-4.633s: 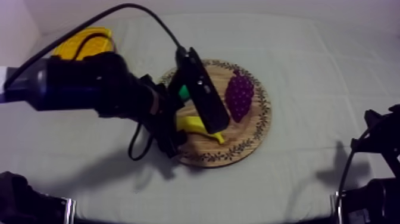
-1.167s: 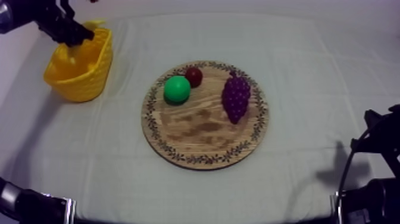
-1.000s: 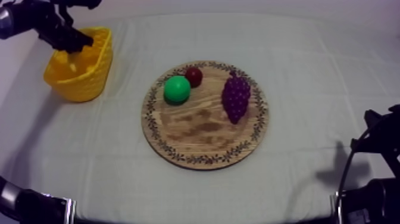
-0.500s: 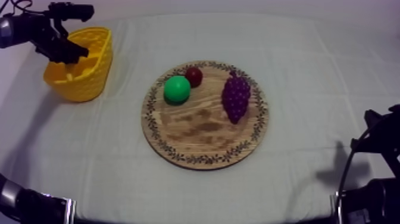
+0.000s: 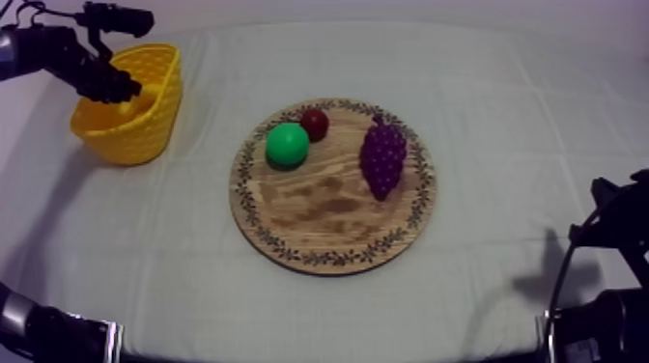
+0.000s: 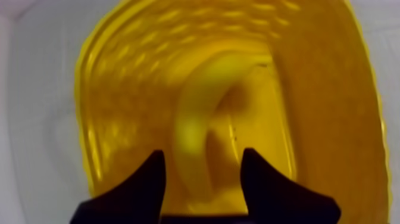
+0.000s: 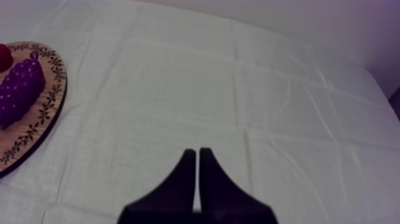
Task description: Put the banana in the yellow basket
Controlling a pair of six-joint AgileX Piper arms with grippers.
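The banana (image 6: 196,122) lies curved on the bottom of the yellow basket (image 6: 333,119). My left gripper (image 6: 202,156) hangs open just above it, its fingers apart and touching nothing. From above, my left gripper (image 5: 114,87) sits over the basket (image 5: 135,121) at the table's far left. The round wooden board (image 5: 333,217) holds a green round fruit (image 5: 287,145), a small red fruit (image 5: 314,124) and a bunch of grapes (image 5: 383,157). My right gripper (image 7: 196,156) is shut on nothing, over bare cloth right of the board (image 7: 50,101).
My right arm (image 5: 608,251) rests low at the table's right edge. The grapes (image 7: 21,89) lie near the board's right rim. Bare cloth stretches between basket and board and across the front of the table.
The left arm carried the banana from the board to the basket. Over the last second the gripper has drawn back a little, its fingers still below the basket's rim. The right arm has not moved.
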